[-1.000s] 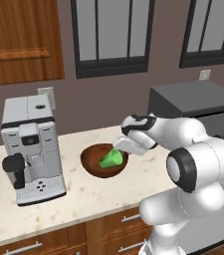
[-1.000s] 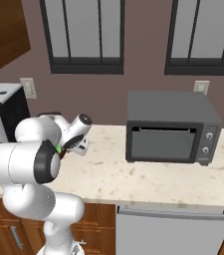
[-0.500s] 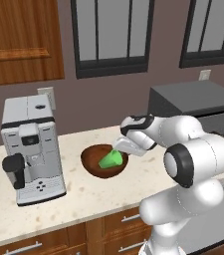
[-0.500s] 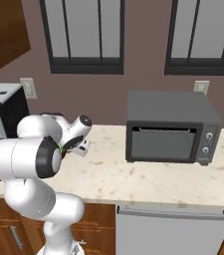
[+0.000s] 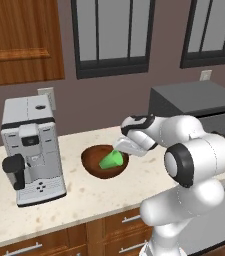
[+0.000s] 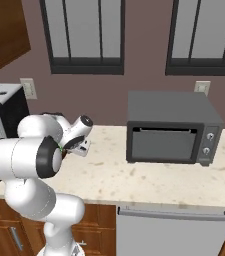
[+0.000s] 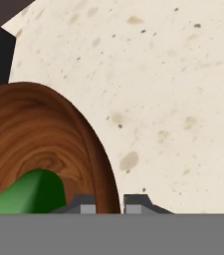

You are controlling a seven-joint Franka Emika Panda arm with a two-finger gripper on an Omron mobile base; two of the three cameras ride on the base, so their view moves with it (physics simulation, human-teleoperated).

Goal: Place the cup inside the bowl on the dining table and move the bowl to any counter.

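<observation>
Hand view: no legible writing.

Even, fairly bright rendered light with no glare. Soft shadows fall under the bowl (image 5: pixel 104 161) and beside the coffee machine (image 5: pixel 31 142) on the counter (image 5: pixel 84 200). Edges look slightly soft (perhaps from low resolution); no edge distortion.

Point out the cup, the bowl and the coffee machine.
cup (image 5: pixel 112 159), left base view, on its green side wall.
bowl (image 5: pixel 95 160), left base view, on its inner wooden wall left of the cup.
coffee machine (image 5: pixel 31 145), left base view, on its front panel.
</observation>
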